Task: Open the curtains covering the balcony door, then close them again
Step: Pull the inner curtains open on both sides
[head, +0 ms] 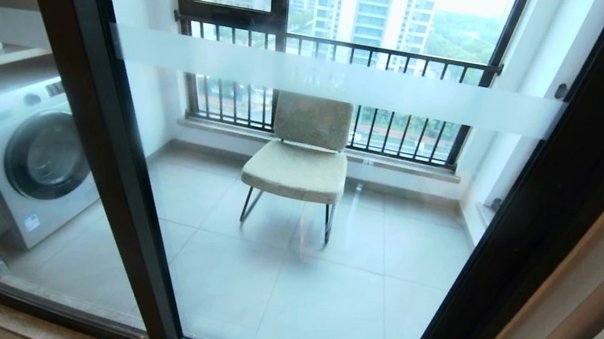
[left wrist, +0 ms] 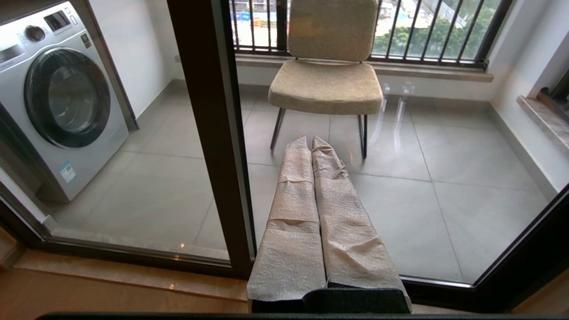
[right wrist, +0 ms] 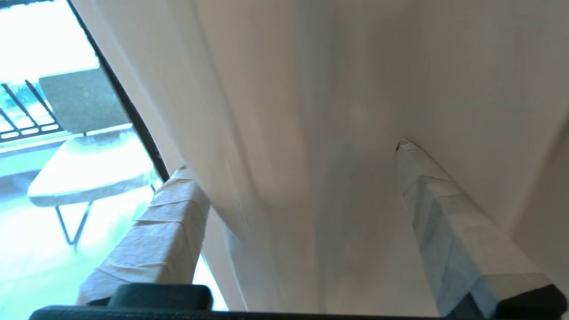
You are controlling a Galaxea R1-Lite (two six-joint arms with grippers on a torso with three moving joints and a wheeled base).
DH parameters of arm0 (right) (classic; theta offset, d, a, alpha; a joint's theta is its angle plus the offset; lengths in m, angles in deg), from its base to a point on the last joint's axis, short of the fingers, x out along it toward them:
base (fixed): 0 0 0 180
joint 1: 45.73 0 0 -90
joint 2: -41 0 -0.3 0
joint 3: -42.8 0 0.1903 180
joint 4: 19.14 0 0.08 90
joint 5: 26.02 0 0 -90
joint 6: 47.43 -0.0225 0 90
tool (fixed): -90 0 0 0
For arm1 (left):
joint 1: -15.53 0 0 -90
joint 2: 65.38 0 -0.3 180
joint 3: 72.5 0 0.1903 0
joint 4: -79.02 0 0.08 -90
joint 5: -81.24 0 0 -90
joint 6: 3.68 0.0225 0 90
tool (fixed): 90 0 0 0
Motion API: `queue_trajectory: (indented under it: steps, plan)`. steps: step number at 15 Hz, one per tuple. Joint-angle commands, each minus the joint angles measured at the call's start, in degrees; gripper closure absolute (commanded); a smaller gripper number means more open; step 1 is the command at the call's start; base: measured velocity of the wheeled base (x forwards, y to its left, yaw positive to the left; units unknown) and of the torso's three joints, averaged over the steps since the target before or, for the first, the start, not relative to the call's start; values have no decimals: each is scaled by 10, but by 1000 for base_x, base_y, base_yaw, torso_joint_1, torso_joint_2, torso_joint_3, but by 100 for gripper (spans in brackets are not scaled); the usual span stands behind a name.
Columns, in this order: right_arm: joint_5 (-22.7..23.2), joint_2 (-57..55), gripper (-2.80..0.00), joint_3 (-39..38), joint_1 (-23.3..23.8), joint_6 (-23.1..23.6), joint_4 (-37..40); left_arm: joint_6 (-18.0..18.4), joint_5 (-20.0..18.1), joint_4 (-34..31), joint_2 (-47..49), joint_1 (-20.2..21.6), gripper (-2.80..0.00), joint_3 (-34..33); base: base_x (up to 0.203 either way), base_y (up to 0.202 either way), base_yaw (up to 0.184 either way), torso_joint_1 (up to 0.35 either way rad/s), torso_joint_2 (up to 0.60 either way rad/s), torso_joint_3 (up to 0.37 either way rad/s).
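Curtains (right wrist: 311, 133) filling only the right wrist view, right gripper (right wrist: 302, 178) fingers (right wrist: 169, 226) spread around a fold, left gripper (left wrist: 311, 142) fingers clenched before the balcony door (left wrist: 213, 133), one chair (head: 301, 157), one washing machine (head: 28, 154).

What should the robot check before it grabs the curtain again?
1. Right gripper open: ok, fingers spread wide.
2. Curtain between its fingers: ok, a fold hangs in the gap.
3. Fingers touching the fabric: cannot tell.
4. Left gripper out of the way: ok, shut, pointing at the balcony door, holding nothing.
5. Door glass uncovered: ok, chair and washing machine show through; the curtain sits at the right edge.
6. Door shut: ok.
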Motion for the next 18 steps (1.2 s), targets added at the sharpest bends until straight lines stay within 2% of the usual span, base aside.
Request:
queue_trajectory:
  steps: [1, 3, 7, 13, 18]
  plan:
    - [2, 54, -280, -9, 0, 0, 33, 0, 0, 0, 0, 0, 0, 0, 0, 0, 0, 0, 0, 0]
    - [2, 103, -280, -29, -1, 2, 82, 0, 0, 0, 0, 0, 0, 0, 0, 0, 0, 0, 0, 0]
    - [1, 196, -280, -84, -21, 53, 177, 0, 0, 0, 0, 0, 0, 0, 0, 0, 0, 0, 0, 0]
    - [-6, 281, -280, -170, -129, 91, 188, 0, 0, 0, 0, 0, 0, 0, 0, 0, 0, 0, 0, 0]
    - [-42, 325, -280, -224, -237, 102, 188, 0, 0, 0, 0, 0, 0, 0, 0, 0, 0, 0, 0, 0]
